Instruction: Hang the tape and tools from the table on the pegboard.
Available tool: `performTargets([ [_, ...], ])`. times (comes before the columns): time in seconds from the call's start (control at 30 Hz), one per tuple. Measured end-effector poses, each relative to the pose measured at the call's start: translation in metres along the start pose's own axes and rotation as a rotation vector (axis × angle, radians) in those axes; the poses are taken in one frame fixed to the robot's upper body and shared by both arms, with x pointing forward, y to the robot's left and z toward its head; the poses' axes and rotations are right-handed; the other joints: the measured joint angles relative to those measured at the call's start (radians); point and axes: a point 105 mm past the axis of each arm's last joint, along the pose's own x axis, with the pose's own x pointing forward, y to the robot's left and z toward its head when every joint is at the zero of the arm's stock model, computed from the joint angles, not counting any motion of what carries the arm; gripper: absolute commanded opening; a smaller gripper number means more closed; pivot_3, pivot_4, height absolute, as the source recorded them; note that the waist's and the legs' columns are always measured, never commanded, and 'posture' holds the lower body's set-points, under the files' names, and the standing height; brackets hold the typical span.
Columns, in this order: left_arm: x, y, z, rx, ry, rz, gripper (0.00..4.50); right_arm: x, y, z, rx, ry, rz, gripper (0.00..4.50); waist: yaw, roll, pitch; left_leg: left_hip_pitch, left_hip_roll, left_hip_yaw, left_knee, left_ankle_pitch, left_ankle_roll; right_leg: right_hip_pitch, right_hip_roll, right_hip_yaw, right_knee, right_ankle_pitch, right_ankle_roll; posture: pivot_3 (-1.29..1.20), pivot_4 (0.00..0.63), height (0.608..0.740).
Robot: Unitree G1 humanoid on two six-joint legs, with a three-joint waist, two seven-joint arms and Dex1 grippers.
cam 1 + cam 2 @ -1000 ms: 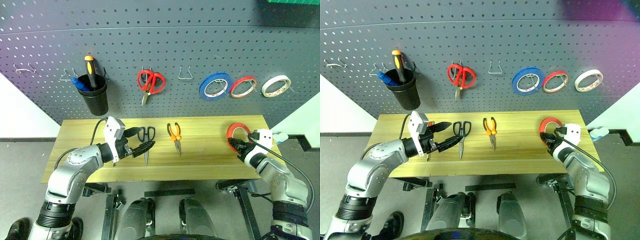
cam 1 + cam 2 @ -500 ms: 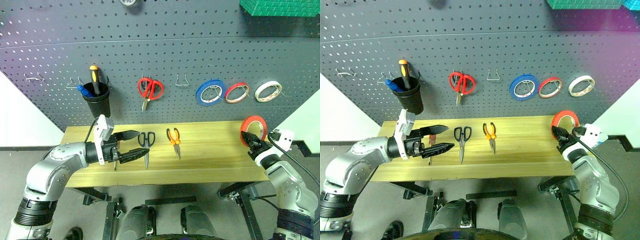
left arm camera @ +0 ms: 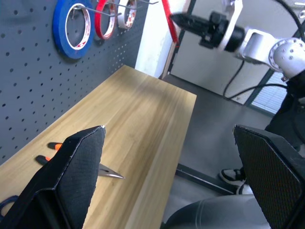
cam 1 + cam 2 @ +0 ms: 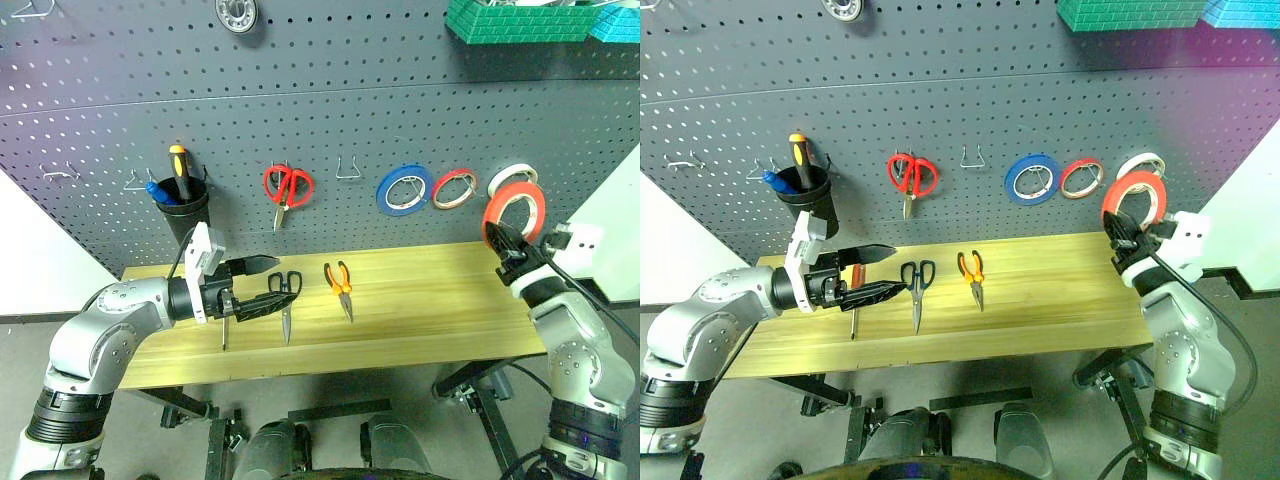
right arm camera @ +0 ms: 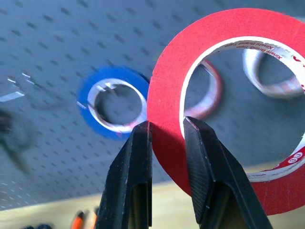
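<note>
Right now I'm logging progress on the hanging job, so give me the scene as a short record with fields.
held: right gripper shut on the wall of the large red tape roll, lifted in front of the pegboard
left gripper: open, holding nothing, above the table
on table: orange-handled pliers, black-handled scissors, red-handled screwdriver
already on pegboard: blue roll, small red roll, white roll, red-handled scissors, black cup
</note>
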Motion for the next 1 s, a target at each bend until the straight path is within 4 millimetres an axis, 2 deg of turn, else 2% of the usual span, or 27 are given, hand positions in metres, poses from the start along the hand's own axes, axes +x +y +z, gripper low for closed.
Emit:
performTargets([
  [0.17,-0.003,-0.001,0.003,0.007,-0.012,0.017,4.50,0.018,0.008,0.002,-0.032,-0.001,0.046,0.62,0.004,-0.002,-0.002,0.000,0.000,0.000,0.001,0.000,0.000,0.000,0.000,0.000,0.000,0.000,0.000,-0.07,0.000,0.740],
  [0.67,-0.005,-0.007,0.002,0.010,-0.013,0.054,4.50,0.036,-0.013,-0.027,-0.069,0.071,-0.009,0.62,0.018,-0.003,-0.004,0.001,0.000,0.000,0.002,0.000,0.000,0.001,0.000,0.000,0.002,0.000,0.000,-0.02,0.009,0.740],
  [1.0,-0.004,-0.011,0.001,0.003,-0.013,0.060,4.50,0.050,-0.016,-0.036,-0.064,0.100,-0.012,3.97,0.019,-0.003,-0.004,0.001,0.000,0.000,0.002,0.000,0.000,0.002,0.000,0.000,0.002,0.000,0.000,-0.01,0.018,0.740],
])
